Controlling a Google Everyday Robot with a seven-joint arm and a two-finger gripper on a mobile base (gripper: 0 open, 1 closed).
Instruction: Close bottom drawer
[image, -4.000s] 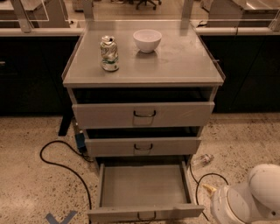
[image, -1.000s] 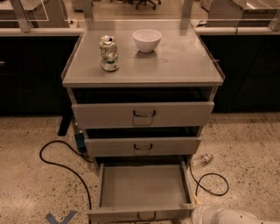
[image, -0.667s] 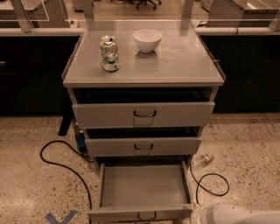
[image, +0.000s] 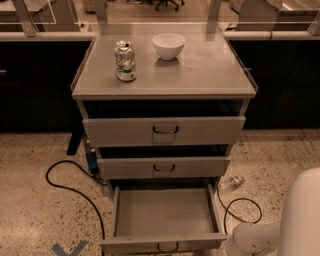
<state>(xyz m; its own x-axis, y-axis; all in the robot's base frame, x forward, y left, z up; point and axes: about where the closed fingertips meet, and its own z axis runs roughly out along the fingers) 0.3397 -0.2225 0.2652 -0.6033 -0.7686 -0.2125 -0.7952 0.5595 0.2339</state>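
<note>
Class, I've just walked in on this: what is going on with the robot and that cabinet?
A robot's white arm reaches in at the lower right, beside the grey metal cabinet. Its gripper is not in view. The shallow grey bottom drawer, with its small dark wire handle, is pulled far out and empty, and nothing touches it, so closing it is not yet done. A dented can and a white bowl stand on the cabinet top.

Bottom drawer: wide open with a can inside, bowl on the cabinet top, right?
No: the camera view shows the bottom drawer wide open but empty. The can stands on the cabinet top, left of the bowl. The gripper is out of view; only the arm shows, lower right.
</note>
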